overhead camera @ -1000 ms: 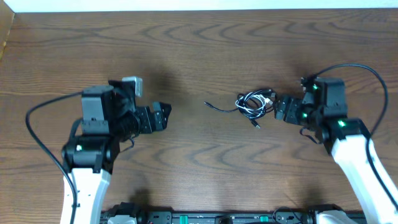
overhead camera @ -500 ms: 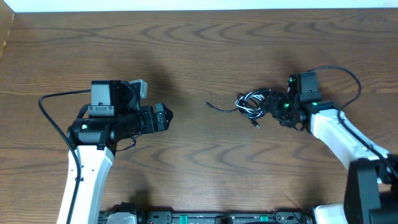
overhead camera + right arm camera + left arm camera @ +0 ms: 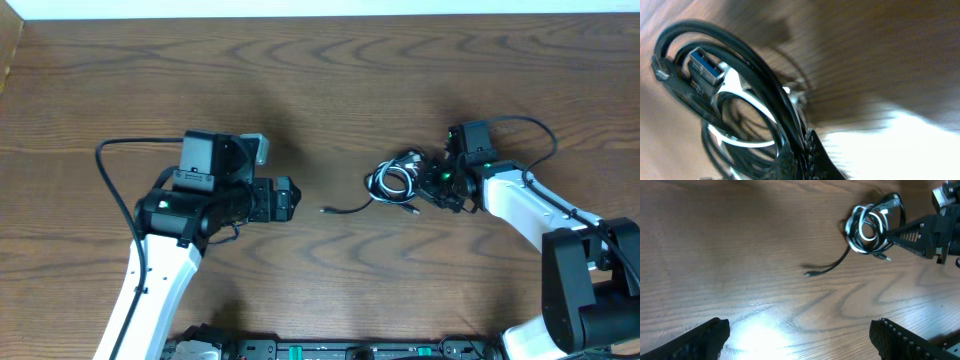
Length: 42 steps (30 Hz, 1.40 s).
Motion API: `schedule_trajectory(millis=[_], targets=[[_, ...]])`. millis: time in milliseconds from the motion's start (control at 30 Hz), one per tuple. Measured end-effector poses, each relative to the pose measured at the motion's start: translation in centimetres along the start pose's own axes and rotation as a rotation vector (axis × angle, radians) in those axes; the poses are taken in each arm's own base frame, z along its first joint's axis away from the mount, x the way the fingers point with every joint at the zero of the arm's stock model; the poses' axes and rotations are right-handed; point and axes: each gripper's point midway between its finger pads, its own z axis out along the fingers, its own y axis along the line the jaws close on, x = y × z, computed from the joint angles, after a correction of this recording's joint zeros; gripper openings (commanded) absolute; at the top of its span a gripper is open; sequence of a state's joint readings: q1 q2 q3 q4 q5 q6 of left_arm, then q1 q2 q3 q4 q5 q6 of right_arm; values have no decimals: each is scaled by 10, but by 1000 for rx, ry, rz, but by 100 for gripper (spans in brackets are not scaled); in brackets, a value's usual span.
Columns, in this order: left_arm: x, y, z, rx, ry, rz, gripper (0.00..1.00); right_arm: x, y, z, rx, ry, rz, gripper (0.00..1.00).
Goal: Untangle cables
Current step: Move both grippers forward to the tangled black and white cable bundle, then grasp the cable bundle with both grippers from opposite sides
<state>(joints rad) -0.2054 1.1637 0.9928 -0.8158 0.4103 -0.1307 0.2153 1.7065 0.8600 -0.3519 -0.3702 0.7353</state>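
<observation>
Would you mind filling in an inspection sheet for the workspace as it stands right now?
Surface: brown wood-grain table.
Job's things: cable bundle, black and white cords coiled together, right of centre; one loose black end trails out to the left; a blue USB plug shows in the coil.
Clutter: nothing seen.
Grippers: left gripper open, empty, apart from the cords; right gripper shut on the cable bundle's right edge.
Cables: thick black arm cables loop off each arm, apart from the bundle.
Surroundings: pale strip beyond the far edge; black rail at the near edge.
</observation>
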Motion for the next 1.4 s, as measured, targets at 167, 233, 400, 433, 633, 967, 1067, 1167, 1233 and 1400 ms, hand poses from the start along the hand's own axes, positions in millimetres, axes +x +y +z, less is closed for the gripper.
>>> schedule_trajectory(millis=[167,233,400,433,633,967,1067,1167,1233,1400], targets=[[6,-7,15,-1,48,36,95,24,24,3,-96,87,-239,1],[10,-10,24,0,79,46,94,36,30,4,-118,120,-306,1],[16,-18,51,13,149,77,94,54,38,5,-147,171,-387,1],[16,-19,56,18,155,84,94,55,38,6,-149,176,-395,1],[20,-32,91,46,203,131,88,58,40,6,-157,184,-415,1],[36,-46,136,69,273,191,79,62,39,5,-161,200,-412,1],[39,-50,142,74,283,207,79,62,39,5,-162,201,-412,1],[41,-56,146,83,281,225,79,62,40,5,-163,202,-412,1],[40,-58,148,88,276,233,78,62,40,5,-163,203,-412,1],[39,-61,148,93,267,240,73,62,40,5,-163,203,-411,1]])
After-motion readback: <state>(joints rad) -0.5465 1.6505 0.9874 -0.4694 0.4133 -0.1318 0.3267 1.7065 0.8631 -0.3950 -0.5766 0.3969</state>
